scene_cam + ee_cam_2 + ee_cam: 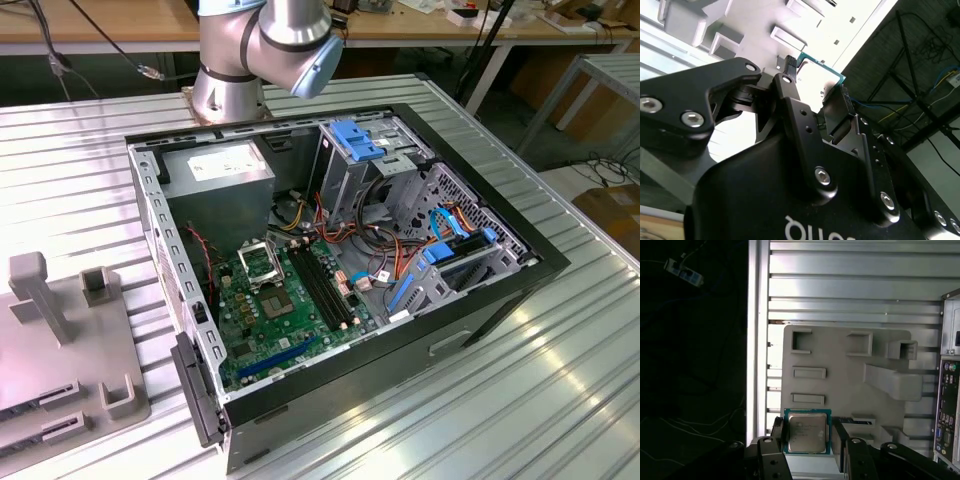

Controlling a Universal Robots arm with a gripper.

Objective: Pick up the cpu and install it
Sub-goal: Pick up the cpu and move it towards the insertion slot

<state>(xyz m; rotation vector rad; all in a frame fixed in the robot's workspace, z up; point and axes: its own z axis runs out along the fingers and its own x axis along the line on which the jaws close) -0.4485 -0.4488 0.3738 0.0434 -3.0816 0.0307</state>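
The cpu (807, 432) is a small square chip with a pale metal face and a green rim. It sits between the two black fingers (777, 436) of my gripper (808, 434), which is shut on its opposite edges. It hangs over the near edge of the grey fixture tray (840, 365). In the second wrist view the cpu (821, 75) shows as a bright plate with a green edge at the tips of the gripper (815, 82). In the exterior view, the black socket with a metal frame (258, 262) lies on the green board (262, 325) inside the open computer case (500, 300).
The grey fixture tray (60, 340) with its slots and posts stands at the exterior view's left of the case on the ribbed metal table (560, 400). Cables, blue drive brackets (360, 140) and a power supply (225, 170) crowd the case. The case's back panel (950, 390) borders the tray.
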